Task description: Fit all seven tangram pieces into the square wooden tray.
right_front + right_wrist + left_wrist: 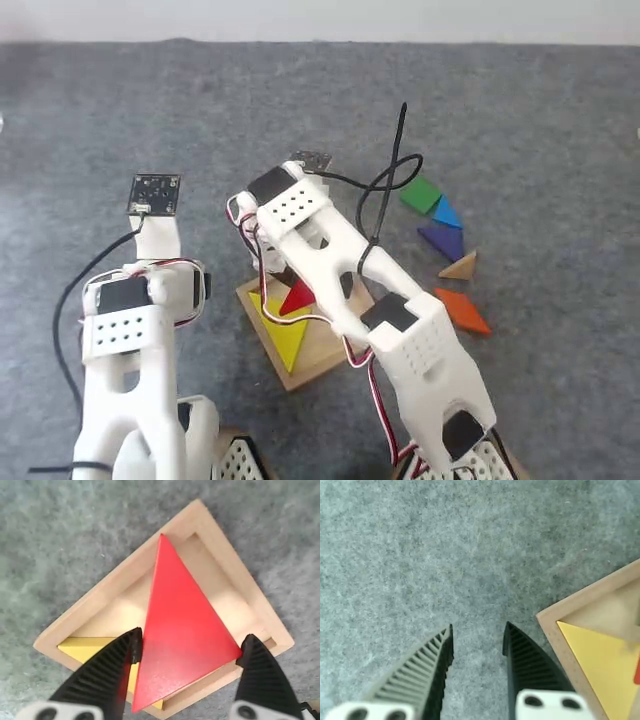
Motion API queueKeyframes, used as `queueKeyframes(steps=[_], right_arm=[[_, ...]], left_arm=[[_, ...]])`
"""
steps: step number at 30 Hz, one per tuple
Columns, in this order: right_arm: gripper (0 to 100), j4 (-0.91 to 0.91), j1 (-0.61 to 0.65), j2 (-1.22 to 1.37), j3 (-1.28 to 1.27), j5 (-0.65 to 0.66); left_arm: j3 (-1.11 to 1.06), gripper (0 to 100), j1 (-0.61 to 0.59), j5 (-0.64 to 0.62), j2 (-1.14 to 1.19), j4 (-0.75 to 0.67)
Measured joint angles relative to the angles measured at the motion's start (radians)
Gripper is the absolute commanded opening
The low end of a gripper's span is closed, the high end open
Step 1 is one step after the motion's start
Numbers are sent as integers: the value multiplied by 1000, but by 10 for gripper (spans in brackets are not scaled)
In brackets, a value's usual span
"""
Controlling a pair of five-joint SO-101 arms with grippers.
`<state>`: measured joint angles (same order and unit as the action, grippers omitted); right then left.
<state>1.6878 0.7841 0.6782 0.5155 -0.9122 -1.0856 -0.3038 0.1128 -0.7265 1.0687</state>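
The square wooden tray (300, 375) lies between the two arms. A yellow triangle (283, 335) rests flat inside it. My right gripper (190, 647) is shut on the big red triangle (182, 625), one finger on each side. The red triangle hangs tilted over the tray (220, 540), overlapping the yellow triangle (87, 647) and the near rim. In the high view the red triangle (297, 297) peeks out from under the right arm. My left gripper (477, 635) stands open above bare carpet, just beside a corner of the tray (580, 600).
Loose pieces lie in an arc on the grey carpet right of the tray: a green square (421, 194), a blue triangle (447, 213), a purple triangle (443, 239), a tan triangle (460, 266) and an orange parallelogram (463, 310). A black cable (385, 195) loops above the right arm.
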Motion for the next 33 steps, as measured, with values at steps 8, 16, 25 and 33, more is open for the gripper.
queueKeyframes(steps=[8,16,25,33], right_arm=[[395,-77,5,0,51,0],[394,-110,6,0,52,9],[351,64,-107,-264,52,543],[274,63,-150,-726,-218,816]], left_arm=[[0,166,0,0,0,0],[0,165,-17,0,0,0],[0,164,-17,-8,0,0],[155,167,-26,-5,0,97]])
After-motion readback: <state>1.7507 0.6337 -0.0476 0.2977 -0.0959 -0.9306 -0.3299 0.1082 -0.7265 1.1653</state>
